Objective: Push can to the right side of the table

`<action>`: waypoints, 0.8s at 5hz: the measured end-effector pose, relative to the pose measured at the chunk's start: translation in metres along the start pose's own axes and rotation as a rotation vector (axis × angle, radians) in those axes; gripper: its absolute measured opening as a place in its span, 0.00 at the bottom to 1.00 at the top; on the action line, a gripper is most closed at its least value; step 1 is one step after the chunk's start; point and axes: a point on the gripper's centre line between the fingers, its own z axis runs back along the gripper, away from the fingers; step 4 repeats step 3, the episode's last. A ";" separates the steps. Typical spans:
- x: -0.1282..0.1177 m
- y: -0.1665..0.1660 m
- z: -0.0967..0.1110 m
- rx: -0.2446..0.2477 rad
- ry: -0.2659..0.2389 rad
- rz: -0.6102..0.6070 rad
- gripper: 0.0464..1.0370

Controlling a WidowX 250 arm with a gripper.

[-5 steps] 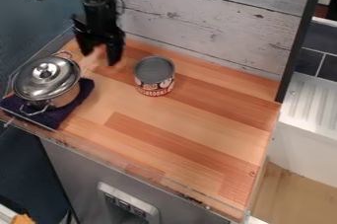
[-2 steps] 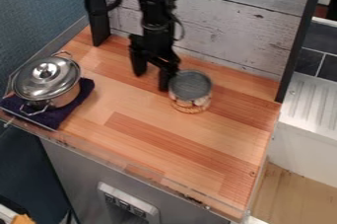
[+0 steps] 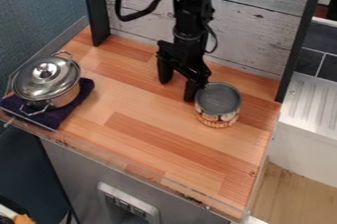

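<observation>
- Camera view: the can (image 3: 219, 102) stood upright on the right-hand part of the table (image 3: 145, 139), short of its right edge.
- Just left of it hung the claw (image 3: 176, 88), wide, its 2 fingers apart with nothing between them.
- The nearer finger seemed to touch the can's left side, though contact low down was hard to judge from that slant.
- The step in hand looked like a sideways push, mostly done, with a little way left to go.
- Doing it well called for a slow, level shove against the lower wall; pressing high could have tipped the can.
- The push needed to run through the can's middle, or it risked rolling off 1 side of the finger.
- Overshoot could have sent it over the edge, so an early stop mattered.
</observation>
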 end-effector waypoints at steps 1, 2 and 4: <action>-0.002 0.001 0.008 0.014 -0.003 0.006 0.96; -0.003 0.016 0.044 0.055 -0.093 0.056 0.96; -0.013 0.034 0.077 0.075 -0.163 0.119 0.96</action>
